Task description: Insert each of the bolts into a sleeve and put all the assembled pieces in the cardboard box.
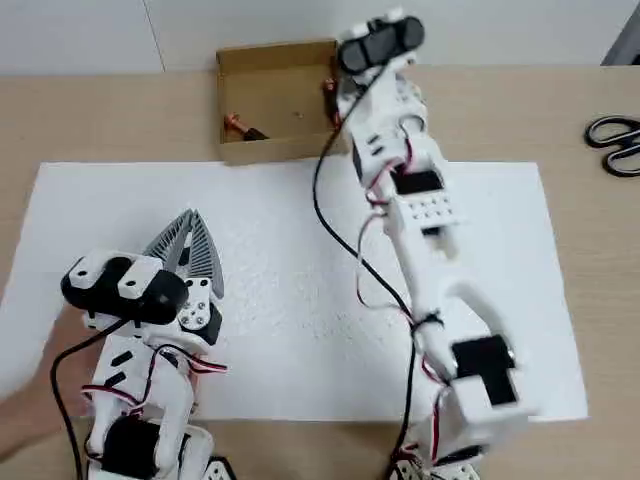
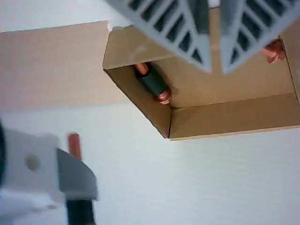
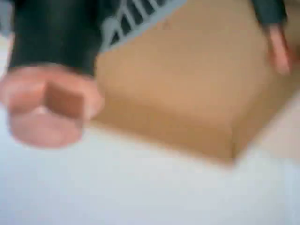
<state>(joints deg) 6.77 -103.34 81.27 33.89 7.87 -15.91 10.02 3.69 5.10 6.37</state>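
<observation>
Near the table's far edge, the right gripper point(image 1: 335, 98) is pinching an assembled piece point(image 3: 49, 93), end-on to its wrist camera, at the cardboard box's point(image 1: 270, 150) right wall. The box floor is lying just beyond it. A second piece point(image 2: 152, 84) is resting inside. The left gripper point(image 1: 190, 218), pressed together and holding nothing, is hanging well apart. No legible writing.

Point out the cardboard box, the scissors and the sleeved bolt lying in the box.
cardboard box point(image 1: 275, 150): high view, its near wall.
scissors point(image 1: 615, 145): high view, its dark handles.
sleeved bolt point(image 2: 152, 83): left wrist view, the dark sleeve.
</observation>
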